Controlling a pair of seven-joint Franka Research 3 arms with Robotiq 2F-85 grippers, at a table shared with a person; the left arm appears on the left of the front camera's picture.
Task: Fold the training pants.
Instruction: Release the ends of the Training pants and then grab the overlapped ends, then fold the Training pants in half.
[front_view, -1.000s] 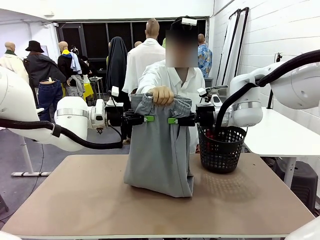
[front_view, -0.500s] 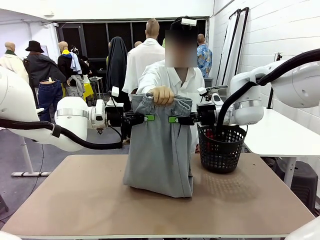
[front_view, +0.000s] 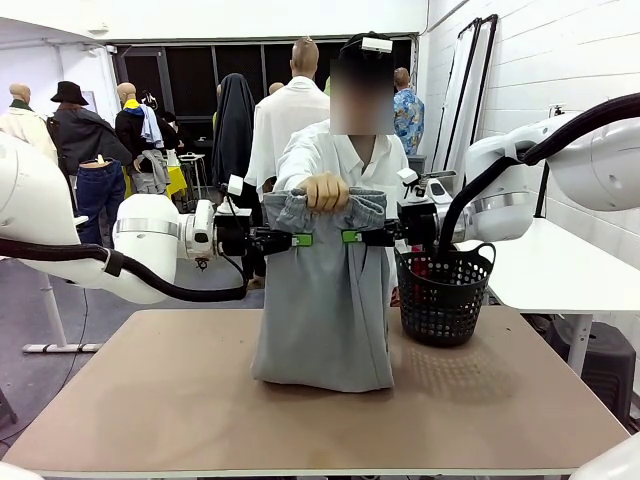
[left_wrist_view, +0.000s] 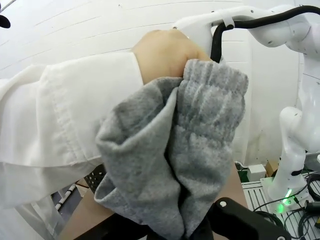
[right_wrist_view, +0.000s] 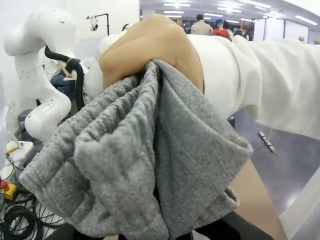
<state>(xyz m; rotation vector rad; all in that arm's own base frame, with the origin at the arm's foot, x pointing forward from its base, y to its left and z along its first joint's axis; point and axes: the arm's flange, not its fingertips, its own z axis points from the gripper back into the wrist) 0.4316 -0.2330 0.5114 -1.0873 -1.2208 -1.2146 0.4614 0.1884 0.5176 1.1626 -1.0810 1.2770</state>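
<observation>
Front view first: the light grey soft-fabric training pants (front_view: 322, 300) hang dead centre of the frame. The person's hand (front_view: 325, 190) pinches the waistband up top, and the hem rests on the brown desk (front_view: 150, 400). So the long axis runs straight up and down. The left end effector (front_view: 300, 239) comes in sideways from the left of the frame and the right end effector (front_view: 348, 237) from the right. Both are clamped narrow on the fabric just under the waistband, one per side, and neither is nearer than the other. A black mesh basket (front_view: 445, 295) sits just right of the pants.

Left wrist view: bunched grey cloth runs down between this arm's own fingers, with a white sleeve (left_wrist_view: 65, 115) upper left.

Right wrist view: same deal, with the gathered waistband under the hand.

Compared with a second ago, both sets of jaws have closed onto the cloth, and the pants hang straighter, with the hem spread wider.
</observation>
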